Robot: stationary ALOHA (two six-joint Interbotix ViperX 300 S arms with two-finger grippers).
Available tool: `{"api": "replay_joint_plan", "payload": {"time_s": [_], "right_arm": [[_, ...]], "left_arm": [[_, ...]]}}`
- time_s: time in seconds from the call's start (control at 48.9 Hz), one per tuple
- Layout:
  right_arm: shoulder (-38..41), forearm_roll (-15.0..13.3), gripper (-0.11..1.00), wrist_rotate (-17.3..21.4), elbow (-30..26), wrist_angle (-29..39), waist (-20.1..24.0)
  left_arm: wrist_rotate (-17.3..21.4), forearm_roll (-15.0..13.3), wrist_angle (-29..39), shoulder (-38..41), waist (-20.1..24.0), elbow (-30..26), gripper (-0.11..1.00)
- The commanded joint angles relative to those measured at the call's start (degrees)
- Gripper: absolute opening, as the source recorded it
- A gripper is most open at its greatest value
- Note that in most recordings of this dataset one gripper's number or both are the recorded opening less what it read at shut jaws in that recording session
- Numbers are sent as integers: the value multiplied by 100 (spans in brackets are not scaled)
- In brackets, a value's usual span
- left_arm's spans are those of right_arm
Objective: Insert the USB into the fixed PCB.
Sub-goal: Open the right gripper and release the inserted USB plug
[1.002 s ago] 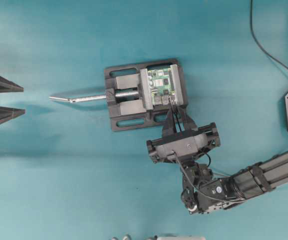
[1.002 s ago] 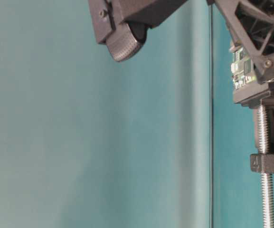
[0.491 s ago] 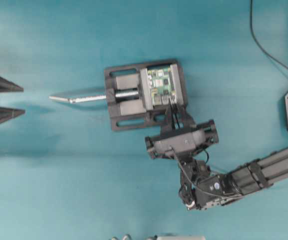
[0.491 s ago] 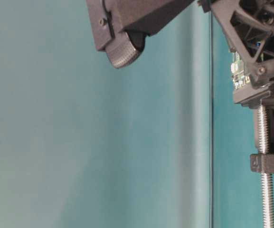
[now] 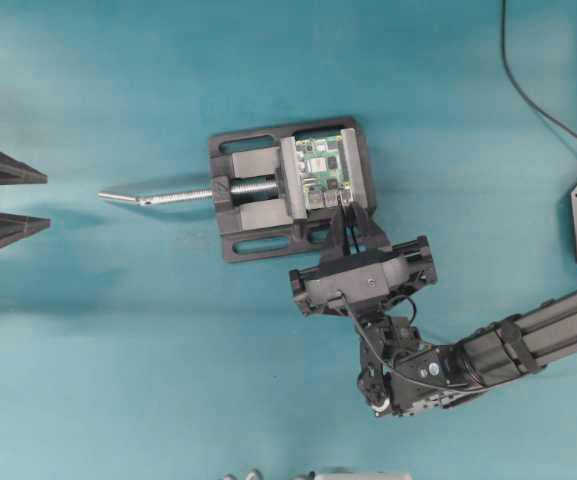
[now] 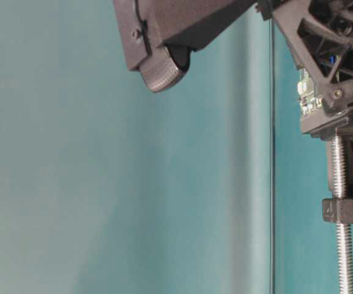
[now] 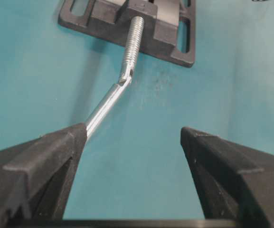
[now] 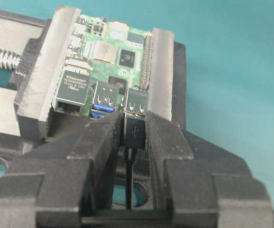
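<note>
The right end effector (image 8: 135, 137) pinches the USB (image 8: 134, 129) plug, its nose right at a silver port on the fixed PCB (image 8: 109, 61) clamped in the vise (image 5: 251, 195) — insertion in hand. Next: a straight, aligned push. The left end effector (image 7: 132, 156) hangs wide open, well apart.

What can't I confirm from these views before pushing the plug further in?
- USB tip: right wrist view, hidden between the right gripper fingers and the port on the fixed PCB; depth of insertion unclear.
- Overhead view: the gripper covers the plug.
- Table-level view: the gripper covers most of the board; plug unseen.
- Cable run: cut off below the fingers.
</note>
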Motion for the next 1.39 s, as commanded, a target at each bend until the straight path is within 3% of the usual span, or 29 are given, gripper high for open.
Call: {"api": "replay_joint_plan", "payload": {"time_s": [0.0, 0.327, 1.002, 1.37], "right_arm": [[-185, -79, 21, -9, -18, 123, -325], [-281, 88, 21, -9, -26, 141, -167], [-281, 105, 21, -44, -123, 167, -18], [-281, 264, 21, -149, -176, 176, 141]], "left_arm": [[-79, 18, -44, 79, 9, -70, 95], [-79, 18, -44, 79, 9, -70, 95], [-79, 18, -44, 79, 9, -79, 95], [-79, 18, -44, 79, 9, -70, 95]]}}
